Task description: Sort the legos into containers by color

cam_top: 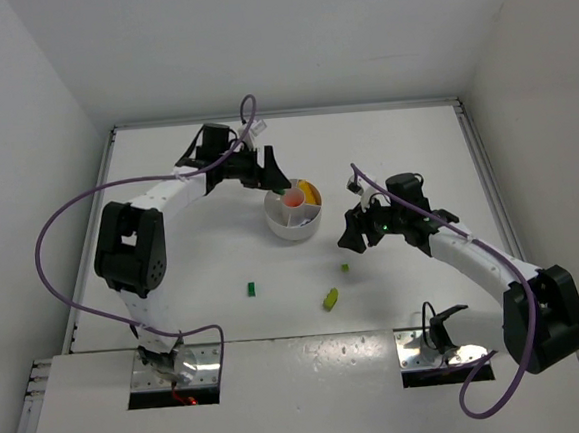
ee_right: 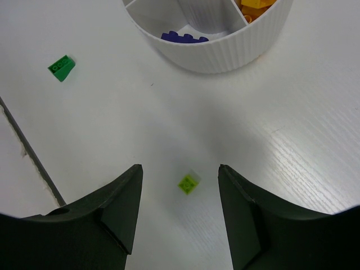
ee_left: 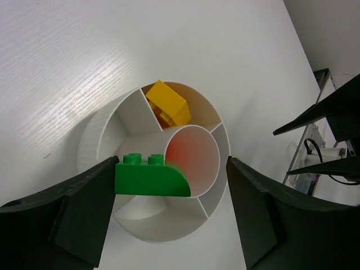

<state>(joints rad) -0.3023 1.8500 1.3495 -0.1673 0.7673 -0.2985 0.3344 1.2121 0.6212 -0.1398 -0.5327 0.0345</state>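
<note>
The left gripper [cam_top: 269, 173] hangs over the round white dish [ee_left: 93, 140] with its jaws spread wide. A green brick [ee_left: 149, 179] touches only the finger on the left of the wrist view, with a clear gap to the other finger, so it is not clamped. The brick's long axis runs across the gap, above a bare wedge and overlapping the rim of the centre well [ee_left: 194, 154]. The well glows red-orange; what is in it cannot be made out. A neighbouring wedge holds a yellow brick [ee_left: 167, 103], another a dark purple brick [ee_right: 184, 37]. The right gripper [ee_right: 180, 169], also wide and empty, hovers with a small lime brick [ee_right: 188, 183] on the table [ee_right: 292, 157] directly between its fingers. It is the nearer arm for that brick. A green sloped brick [ee_right: 62, 67] and a lime piece [cam_top: 331, 297] lie loose on the table.
</note>
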